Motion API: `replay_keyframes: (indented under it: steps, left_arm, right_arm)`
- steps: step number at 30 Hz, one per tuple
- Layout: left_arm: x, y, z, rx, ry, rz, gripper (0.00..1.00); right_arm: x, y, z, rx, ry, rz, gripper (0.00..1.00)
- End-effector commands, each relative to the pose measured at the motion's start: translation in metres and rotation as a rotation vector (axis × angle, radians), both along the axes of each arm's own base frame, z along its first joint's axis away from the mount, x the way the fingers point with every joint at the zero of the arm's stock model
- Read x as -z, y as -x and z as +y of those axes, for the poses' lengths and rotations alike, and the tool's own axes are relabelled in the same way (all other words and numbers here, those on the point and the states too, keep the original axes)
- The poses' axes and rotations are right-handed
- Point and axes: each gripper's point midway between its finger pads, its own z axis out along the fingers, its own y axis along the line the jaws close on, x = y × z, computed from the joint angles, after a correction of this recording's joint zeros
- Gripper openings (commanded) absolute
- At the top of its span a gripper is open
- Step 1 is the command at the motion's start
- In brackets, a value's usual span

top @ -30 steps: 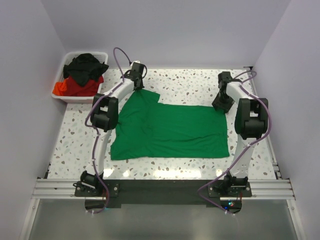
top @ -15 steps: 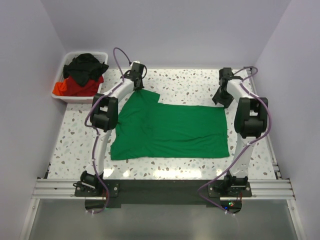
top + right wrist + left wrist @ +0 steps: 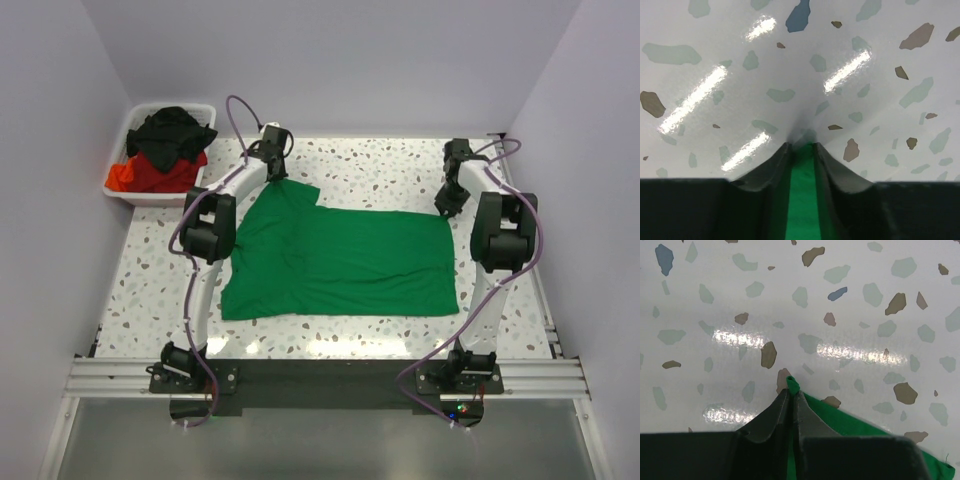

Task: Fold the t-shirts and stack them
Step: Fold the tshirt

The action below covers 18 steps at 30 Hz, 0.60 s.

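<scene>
Green t-shirt (image 3: 340,262) lies spread flat on the speckled table (image 3: 150,290). At its far left corner the left gripper (image 3: 792,390) is clenched on the cloth. The right gripper (image 3: 801,147), by the far right corner, shows green between narrowly parted jaws; whether it grips, I can't tell. Farther left, a white bin (image 3: 120,190) holds a black t-shirt (image 3: 172,130) and a red t-shirt (image 3: 140,177).

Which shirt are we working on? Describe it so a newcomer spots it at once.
Start at the speckled table; a green t-shirt lies spread flat in the middle of it. It is the only bright green garment and the only one on the tabletop, while the black shirt and red shirt sit crumpled in the white bin at the far left corner.
</scene>
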Motion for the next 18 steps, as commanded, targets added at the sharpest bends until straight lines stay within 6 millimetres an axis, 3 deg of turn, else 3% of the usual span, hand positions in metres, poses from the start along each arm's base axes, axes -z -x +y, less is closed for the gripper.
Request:
replay_keyframes:
  steps: [1,5,11,18]
  left_arm:
    - [-0.015,0.002,0.008,-0.011,-0.004,-0.009,0.0]
    - [-0.017,0.001,0.005,-0.002,0.004,-0.017,0.0]
    - [-0.023,-0.004,0.004,0.0,0.014,-0.044,0.0]
    - [-0.05,-0.008,0.002,-0.001,0.044,-0.128,0.0]
  right_arm:
    - [-0.004,-0.009,-0.001,0.012,0.0,-0.027,0.12]
    - [-0.009,-0.009,-0.001,0.013,-0.002,-0.037,0.0]
    - [-0.016,-0.01,-0.002,0.008,0.005,-0.042,0.0]
    - [-0.032,-0.006,-0.003,-0.006,0.012,-0.065,0.0]
